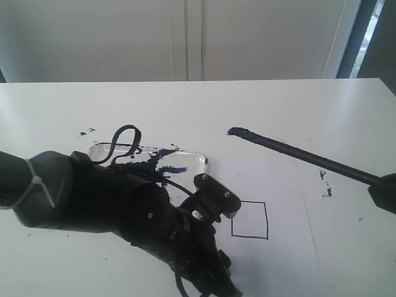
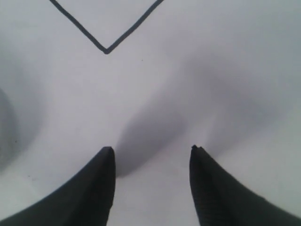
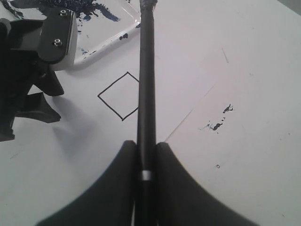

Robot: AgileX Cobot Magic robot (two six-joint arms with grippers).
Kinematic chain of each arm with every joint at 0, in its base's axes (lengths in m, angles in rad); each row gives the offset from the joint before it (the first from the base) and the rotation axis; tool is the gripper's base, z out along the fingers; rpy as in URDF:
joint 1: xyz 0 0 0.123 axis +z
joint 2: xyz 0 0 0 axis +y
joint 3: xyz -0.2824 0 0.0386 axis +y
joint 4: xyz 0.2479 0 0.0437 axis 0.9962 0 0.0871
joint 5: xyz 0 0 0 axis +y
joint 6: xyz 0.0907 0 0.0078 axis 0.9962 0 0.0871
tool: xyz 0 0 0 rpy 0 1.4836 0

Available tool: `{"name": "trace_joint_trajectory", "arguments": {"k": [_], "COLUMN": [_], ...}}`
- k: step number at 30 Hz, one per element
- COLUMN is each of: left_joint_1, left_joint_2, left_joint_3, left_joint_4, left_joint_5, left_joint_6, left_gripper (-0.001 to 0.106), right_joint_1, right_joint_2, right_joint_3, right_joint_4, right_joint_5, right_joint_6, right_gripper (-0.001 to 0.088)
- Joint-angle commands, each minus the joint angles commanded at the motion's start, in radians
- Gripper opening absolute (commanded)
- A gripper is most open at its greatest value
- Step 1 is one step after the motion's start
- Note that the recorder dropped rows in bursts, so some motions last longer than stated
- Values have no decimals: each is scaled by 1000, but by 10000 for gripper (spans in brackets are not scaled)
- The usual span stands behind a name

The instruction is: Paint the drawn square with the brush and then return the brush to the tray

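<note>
The right tool (image 3: 146, 145), clenched on the brush (image 3: 146, 80), aims its long handle beyond the drawn square (image 3: 120, 95), tip near the tray (image 3: 113, 43).

- The left arm (image 1: 124, 210) is hiding much of the tray (image 1: 199, 162).
- Picture edges are cropping the right gripper (image 1: 383, 190) and the drawn square (image 2: 106, 19).

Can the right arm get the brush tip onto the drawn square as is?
Probably yes. The right pincer grips the brush and the drawn square lies uncovered; the left pincer sits open near one corner, so clearance is tight there.
</note>
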Motion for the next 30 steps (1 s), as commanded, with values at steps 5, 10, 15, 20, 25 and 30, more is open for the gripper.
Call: {"name": "trace_joint_trajectory", "arguments": {"k": [5,10,15,20,25,30], "left_joint_1": [0,0,0,0,0,0], "left_joint_2": [0,0,0,0,0,0], "left_joint_3": [0,0,0,0,0,0], "left_joint_4": [0,2,52,86,122,174], "left_joint_5": [23,75,153,182,230,296], "left_joint_6": [10,88,151,154,161,161], "left_gripper": [552,552,552,552,552,552], "right_joint_1": [0,0,0,0,0,0], "right_joint_2": [0,0,0,0,0,0], "right_joint_3": [0,0,0,0,0,0], "right_joint_4": [0,0,0,0,0,0], "right_joint_5": [7,7,18,38,42,79], "right_joint_6": [0,0,0,0,0,0], "right_gripper": [0,0,0,0,0,0]}}
